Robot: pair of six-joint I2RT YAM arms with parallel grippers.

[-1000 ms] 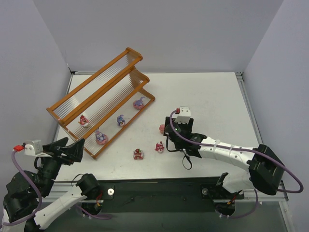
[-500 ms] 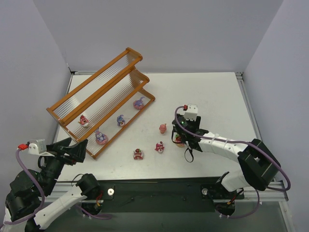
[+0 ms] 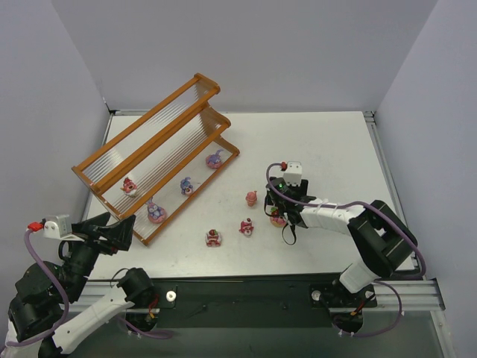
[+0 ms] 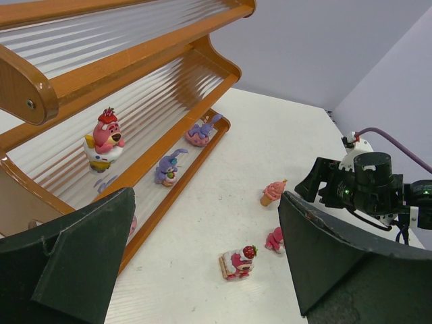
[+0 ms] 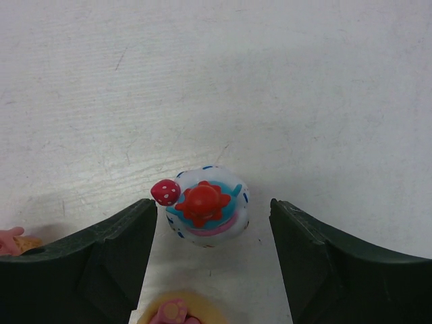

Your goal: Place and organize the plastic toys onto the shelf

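The shelf (image 3: 160, 127) stands at the far left, with several toys on its lower tiers: a pink bear (image 3: 130, 186), a purple bunny (image 3: 186, 186) and two more purple ones (image 3: 156, 213) (image 3: 215, 159). On the table lie a strawberry cake toy (image 3: 213, 238), a pink figure (image 3: 246, 227) and a pink cone cupcake (image 3: 252, 198). My right gripper (image 3: 280, 212) is open, low over the table, and straddles a white-and-blue cupcake with a red top (image 5: 206, 206) without touching it. My left gripper (image 3: 112, 233) is open and empty, raised near the shelf's near end.
In the right wrist view a yellow toy with a pink paw (image 5: 177, 312) lies just near of the cupcake, and a pink toy (image 5: 8, 239) shows at the left edge. The left wrist view shows the shelf (image 4: 135, 61) and the strawberry cake toy (image 4: 237, 262) between the fingers' sightline.
My right gripper has moved right and down from beside the cone cupcake and now sits over the white-and-blue cupcake. My left gripper has stayed about where it was.
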